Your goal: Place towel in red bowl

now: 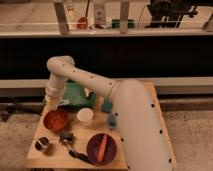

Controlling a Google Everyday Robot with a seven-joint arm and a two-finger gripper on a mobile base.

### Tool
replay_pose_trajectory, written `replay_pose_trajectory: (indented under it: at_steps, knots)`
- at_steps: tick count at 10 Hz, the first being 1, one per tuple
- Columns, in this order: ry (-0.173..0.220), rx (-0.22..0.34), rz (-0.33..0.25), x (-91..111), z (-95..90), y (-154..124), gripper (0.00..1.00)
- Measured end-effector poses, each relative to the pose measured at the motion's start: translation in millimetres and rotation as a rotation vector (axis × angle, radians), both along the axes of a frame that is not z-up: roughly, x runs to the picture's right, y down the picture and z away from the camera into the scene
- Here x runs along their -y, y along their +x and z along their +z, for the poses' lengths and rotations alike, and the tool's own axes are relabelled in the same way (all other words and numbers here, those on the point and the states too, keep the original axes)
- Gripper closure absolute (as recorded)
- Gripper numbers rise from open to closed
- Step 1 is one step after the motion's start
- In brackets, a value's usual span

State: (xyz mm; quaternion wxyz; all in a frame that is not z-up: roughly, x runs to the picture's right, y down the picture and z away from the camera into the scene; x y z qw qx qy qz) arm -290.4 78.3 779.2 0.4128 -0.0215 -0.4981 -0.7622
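The red bowl (55, 120) sits on the left of the wooden table (35, 159); its glossy inside shows. A green towel (77, 95) lies bunched at the table's back, just behind the bowl. My white arm reaches from the right across the table and bends down at the back left. My gripper (54, 104) hangs at the towel's left edge, just above the red bowl's far rim. Its tip is visible against the towel and bowl.
A small white cup (85, 116) stands right of the red bowl. A dark purple bowl (101, 148) holds an orange carrot. A metal cup (43, 145) and dark utensils (67, 140) lie at the front left. Small blue objects (111, 121) sit beside my arm.
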Motion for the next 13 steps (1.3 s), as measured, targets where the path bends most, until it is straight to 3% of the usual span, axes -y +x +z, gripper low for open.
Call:
replay_pose_trajectory:
  at_steps: [13]
  knots:
    - [-0.011,0.013,-0.010,2.0,-6.3,3.9,0.99]
